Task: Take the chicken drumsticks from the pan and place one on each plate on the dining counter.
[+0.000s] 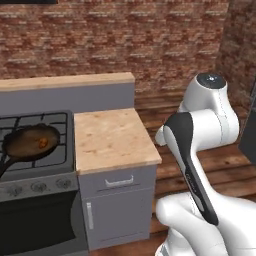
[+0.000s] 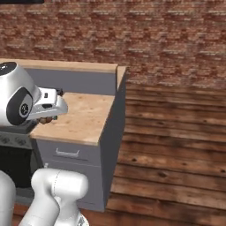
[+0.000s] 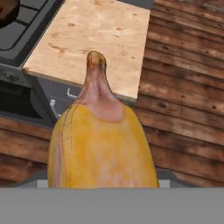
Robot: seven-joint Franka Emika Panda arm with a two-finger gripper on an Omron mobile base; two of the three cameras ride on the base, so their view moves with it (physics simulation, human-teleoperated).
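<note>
Drumstick (image 3: 103,144), pale golden, clenched in gripper (image 2: 46,118) above floor beside wood worktop (image 1: 112,137); second orange-brown piece (image 1: 44,142) remains in pan (image 1: 30,141) on stove; risk: smooth lumpy meat slipping free during carry, dropping to floor.

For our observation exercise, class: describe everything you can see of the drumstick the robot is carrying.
The drumstick is pale golden-yellow and smooth-skinned, with a broad rounded body narrowing through a pinkish patch to a tan, knobby bone end. In the hand view it fills the foreground, bone end pointing away from the camera, lifted above the wood floor beside the worktop. The tool's fingers show at either side of it. In the right base view a brownish bit of it shows under the tool.
</note>
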